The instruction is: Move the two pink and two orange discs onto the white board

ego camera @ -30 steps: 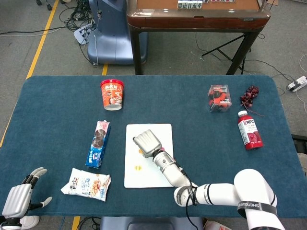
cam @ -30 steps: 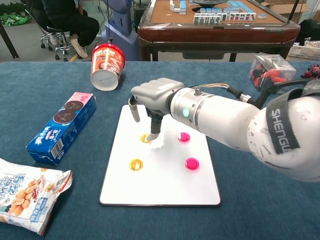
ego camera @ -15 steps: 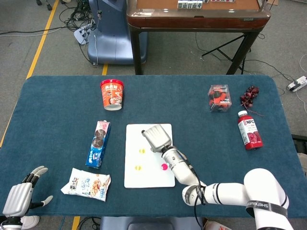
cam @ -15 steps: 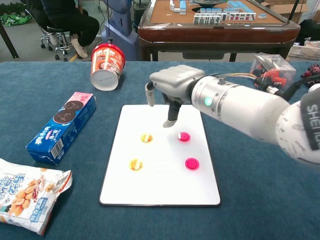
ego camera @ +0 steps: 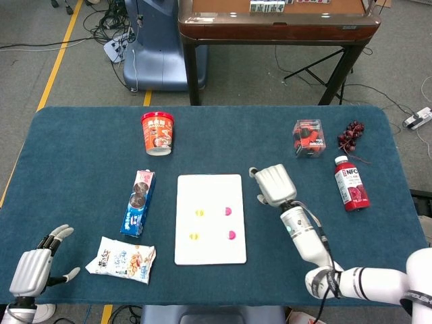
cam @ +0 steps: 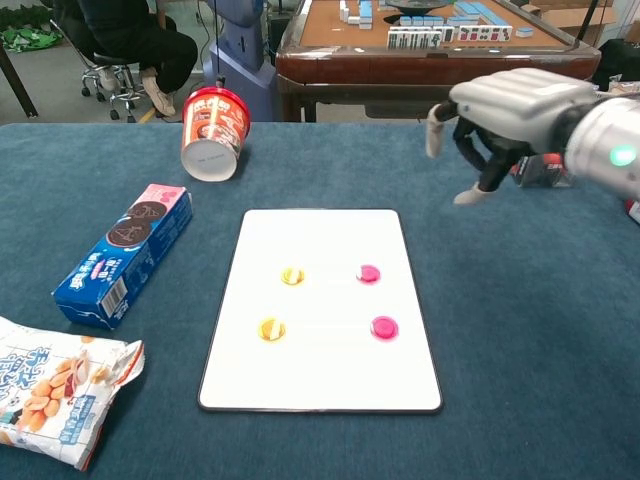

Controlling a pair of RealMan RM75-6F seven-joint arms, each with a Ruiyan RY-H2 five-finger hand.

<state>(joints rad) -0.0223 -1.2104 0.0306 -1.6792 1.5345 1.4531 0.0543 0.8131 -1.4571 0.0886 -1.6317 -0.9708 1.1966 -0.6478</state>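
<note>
Discs all sit on the white board (cam: 320, 380): two orange discs (cam: 292, 276) on its left half, two pink discs (cam: 369, 273) on its right. Right hand (cam: 505, 125) hangs right of it, loosely curled, holding nothing; left hand (ego camera: 35, 270) rests released, near-left. Task looks complete.

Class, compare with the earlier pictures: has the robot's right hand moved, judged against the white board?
Yes. The right hand was over the white board a second ago; it now hangs beside the board's right edge, over the blue cloth, holding nothing.
</note>
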